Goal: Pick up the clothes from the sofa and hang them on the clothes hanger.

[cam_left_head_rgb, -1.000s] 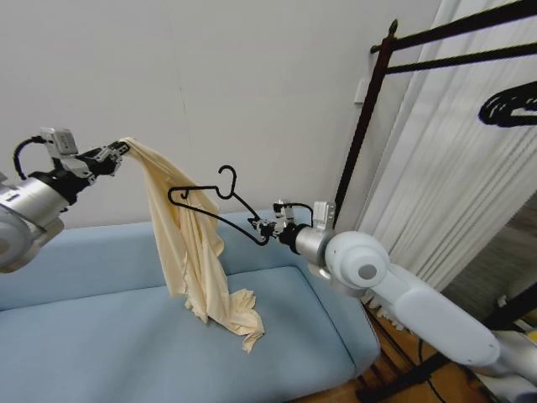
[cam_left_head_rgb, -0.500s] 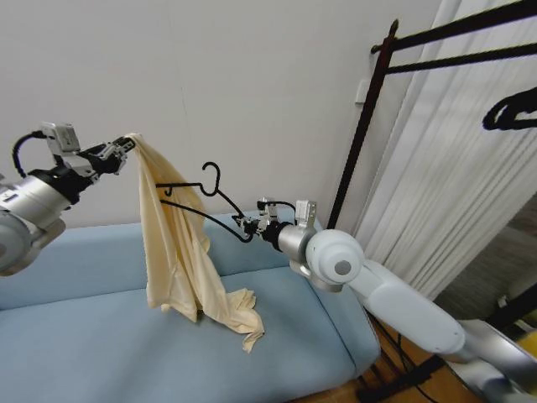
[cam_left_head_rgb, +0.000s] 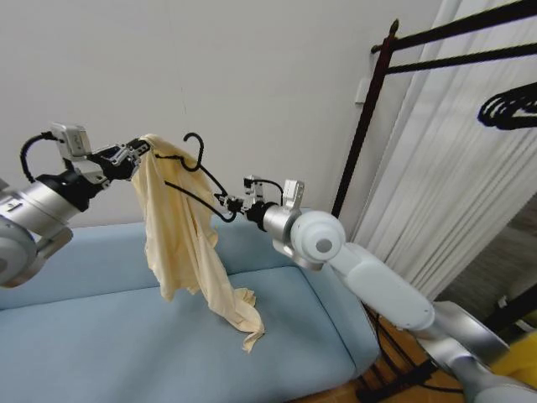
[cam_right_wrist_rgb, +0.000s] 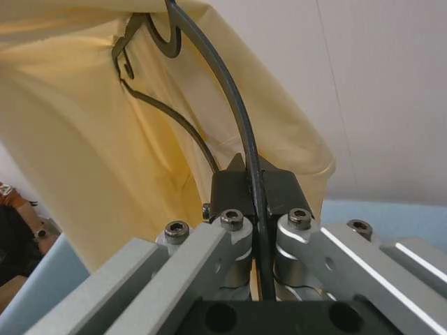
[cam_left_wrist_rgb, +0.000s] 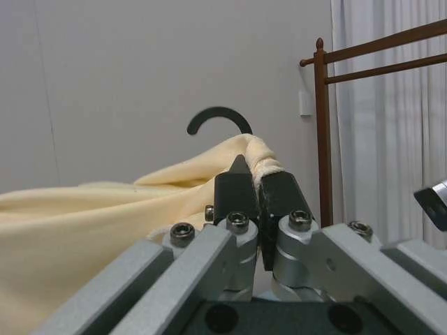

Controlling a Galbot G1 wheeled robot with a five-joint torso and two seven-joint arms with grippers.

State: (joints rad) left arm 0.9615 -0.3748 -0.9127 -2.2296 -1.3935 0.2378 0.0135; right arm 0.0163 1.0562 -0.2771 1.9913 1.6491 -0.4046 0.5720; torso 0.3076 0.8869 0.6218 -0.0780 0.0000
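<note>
White wall and a pale-blue fabric sofa (cam_left_head_rgb: 84, 336) back the work. Left of centre, the left gripper (cam_left_head_rgb: 138, 152) pinches the top hem of a limp cream cloth garment (cam_left_head_rgb: 180, 243), which hangs above the sofa. It is probably light and slippery, so the hem seems the safest hold. The right gripper (cam_left_head_rgb: 230, 204) is clamped on a thin, stiff black wire hanger (cam_right_wrist_rgb: 230, 91).

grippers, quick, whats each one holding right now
Left gripper: shut on the cream garment.
Right gripper: shut on the black hanger.
</note>
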